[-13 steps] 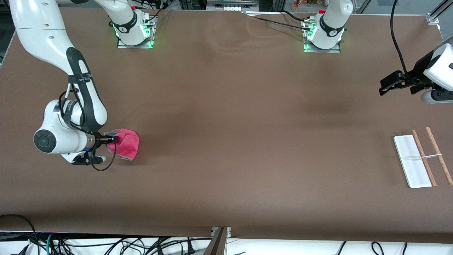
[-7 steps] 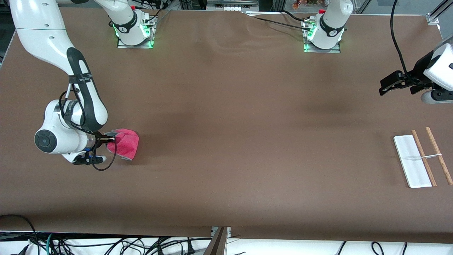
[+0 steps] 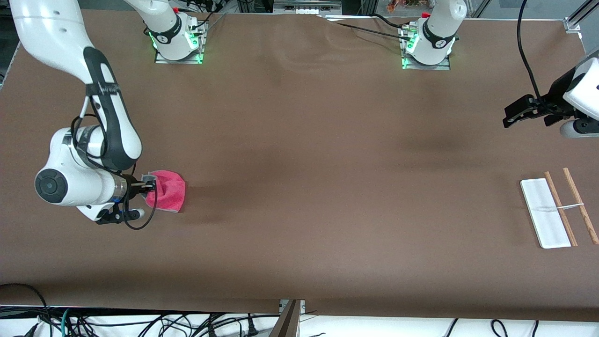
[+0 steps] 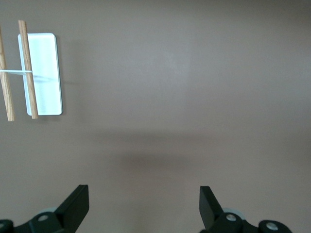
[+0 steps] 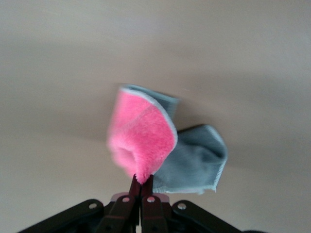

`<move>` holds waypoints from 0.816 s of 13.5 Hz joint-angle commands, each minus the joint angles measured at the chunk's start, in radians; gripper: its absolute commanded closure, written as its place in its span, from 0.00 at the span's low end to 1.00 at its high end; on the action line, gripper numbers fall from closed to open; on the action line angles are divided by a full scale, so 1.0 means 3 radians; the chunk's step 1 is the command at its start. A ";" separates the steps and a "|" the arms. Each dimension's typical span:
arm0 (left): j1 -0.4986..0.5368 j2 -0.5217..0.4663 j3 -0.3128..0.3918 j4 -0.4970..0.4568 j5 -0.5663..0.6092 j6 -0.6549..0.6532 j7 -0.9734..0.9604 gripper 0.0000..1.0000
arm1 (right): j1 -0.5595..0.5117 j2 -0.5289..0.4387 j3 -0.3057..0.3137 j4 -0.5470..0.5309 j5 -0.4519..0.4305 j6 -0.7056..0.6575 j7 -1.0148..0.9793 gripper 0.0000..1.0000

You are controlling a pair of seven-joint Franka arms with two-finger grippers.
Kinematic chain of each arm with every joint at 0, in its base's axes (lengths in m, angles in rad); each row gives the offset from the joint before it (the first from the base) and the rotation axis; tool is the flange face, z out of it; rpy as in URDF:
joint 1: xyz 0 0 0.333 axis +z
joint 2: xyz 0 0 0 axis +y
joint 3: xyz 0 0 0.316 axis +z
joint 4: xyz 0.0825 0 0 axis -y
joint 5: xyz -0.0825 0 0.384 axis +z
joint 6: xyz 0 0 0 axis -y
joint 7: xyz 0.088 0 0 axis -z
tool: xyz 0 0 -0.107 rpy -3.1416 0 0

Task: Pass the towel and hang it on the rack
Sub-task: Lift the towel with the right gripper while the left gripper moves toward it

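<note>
The towel (image 3: 167,191) is pink-red with a grey reverse and hangs from my right gripper (image 3: 150,186) at the right arm's end of the table. In the right wrist view the right gripper (image 5: 141,182) is shut on a pinch of the towel (image 5: 146,138), whose grey side droops below. The rack (image 3: 557,207), with a white base, two wooden rods and a thin white crossbar, lies at the left arm's end of the table. My left gripper (image 3: 531,108) is open and empty, above the table near the rack. The left wrist view shows the left gripper (image 4: 143,206) open and the rack (image 4: 36,70).
The brown table (image 3: 318,154) spans the view. Both arm bases (image 3: 178,40) stand along the edge farthest from the front camera. A black cable (image 3: 526,51) runs to the left arm. Cables lie below the table's near edge.
My right arm has risen slightly, lifting the towel, which now hangs a little differently. The left gripper has barely moved.
</note>
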 commanded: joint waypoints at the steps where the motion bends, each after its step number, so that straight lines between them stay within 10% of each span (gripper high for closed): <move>1: 0.0043 0.0006 -0.0007 -0.0008 0.0022 0.0067 0.0081 0.00 | -0.0011 -0.0078 0.0339 0.0358 0.0035 -0.0308 0.0018 1.00; 11: -0.0034 0.0108 -0.0054 0.0094 -0.0035 -0.0050 0.0061 0.00 | 0.0499 -0.0242 0.1138 0.0763 0.0004 -0.0273 0.0176 1.00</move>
